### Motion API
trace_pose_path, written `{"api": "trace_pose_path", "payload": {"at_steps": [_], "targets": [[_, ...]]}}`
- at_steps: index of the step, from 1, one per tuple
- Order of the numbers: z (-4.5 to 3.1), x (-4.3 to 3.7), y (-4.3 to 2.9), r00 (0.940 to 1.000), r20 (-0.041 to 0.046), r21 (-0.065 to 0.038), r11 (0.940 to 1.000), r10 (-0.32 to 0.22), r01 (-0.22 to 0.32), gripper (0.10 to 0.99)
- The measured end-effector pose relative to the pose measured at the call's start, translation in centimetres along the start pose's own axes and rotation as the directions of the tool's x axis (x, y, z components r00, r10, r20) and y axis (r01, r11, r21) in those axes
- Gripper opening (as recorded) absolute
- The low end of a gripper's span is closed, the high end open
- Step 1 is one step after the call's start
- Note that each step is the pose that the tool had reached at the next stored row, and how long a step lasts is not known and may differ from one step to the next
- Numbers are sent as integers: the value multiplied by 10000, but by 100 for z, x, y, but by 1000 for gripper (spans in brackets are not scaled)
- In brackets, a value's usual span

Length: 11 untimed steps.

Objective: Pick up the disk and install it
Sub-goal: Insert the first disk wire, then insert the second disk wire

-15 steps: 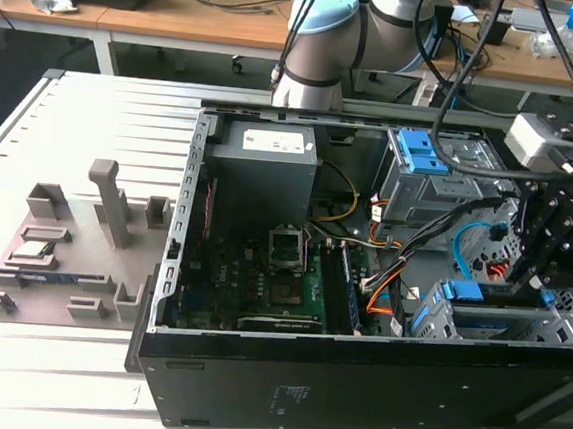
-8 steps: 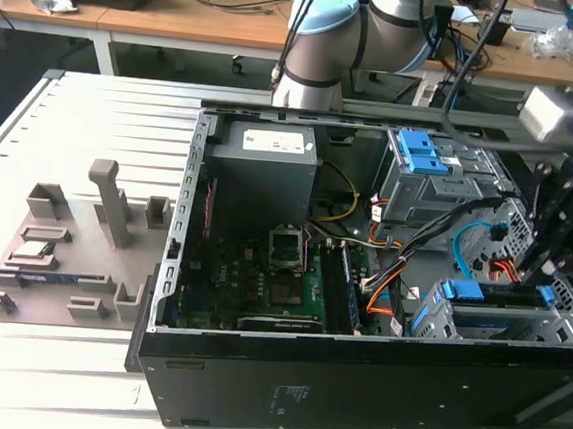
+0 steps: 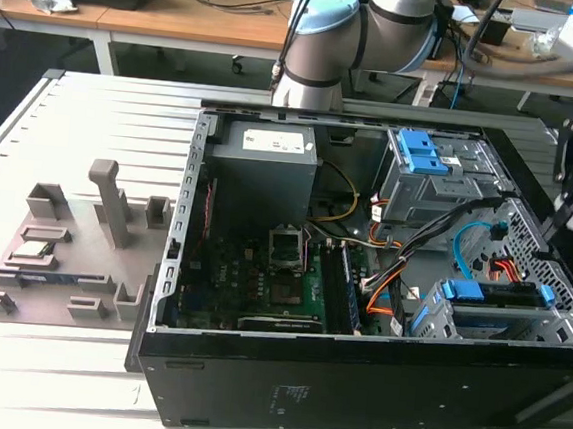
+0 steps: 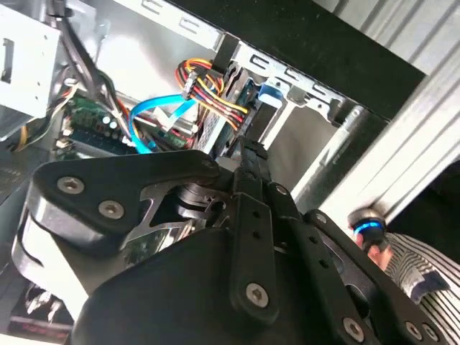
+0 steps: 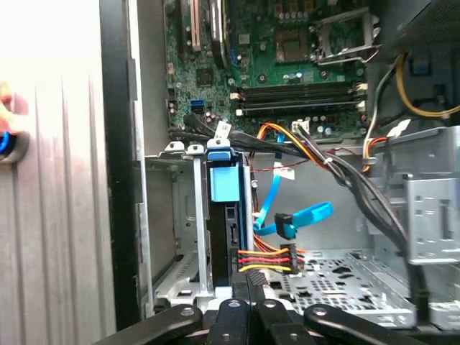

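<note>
One open computer case [image 3: 353,371] on a slatted metal table [image 3: 94,117].

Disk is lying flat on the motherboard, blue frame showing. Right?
No. The disk sits in the metal cage, not on the motherboard; its blue frame does show. See the first wrist view.

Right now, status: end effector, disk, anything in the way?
End effector directly over the drive cage. Disk seated in cage, blue carrier end showing. Red-yellow-black power cable and blue cable close beside the slot.
</note>
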<state>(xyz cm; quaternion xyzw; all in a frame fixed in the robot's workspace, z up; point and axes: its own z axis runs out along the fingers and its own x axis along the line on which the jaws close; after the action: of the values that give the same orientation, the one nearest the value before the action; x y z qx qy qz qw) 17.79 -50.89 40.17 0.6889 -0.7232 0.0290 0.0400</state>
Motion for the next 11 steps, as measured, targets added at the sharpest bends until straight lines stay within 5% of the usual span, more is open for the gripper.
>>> {"api": "trace_pose_path", "payload": {"at_steps": [11], "targets": [[-9, 1, 0, 10000, -15, 1, 10000, 0, 0, 106]]}}
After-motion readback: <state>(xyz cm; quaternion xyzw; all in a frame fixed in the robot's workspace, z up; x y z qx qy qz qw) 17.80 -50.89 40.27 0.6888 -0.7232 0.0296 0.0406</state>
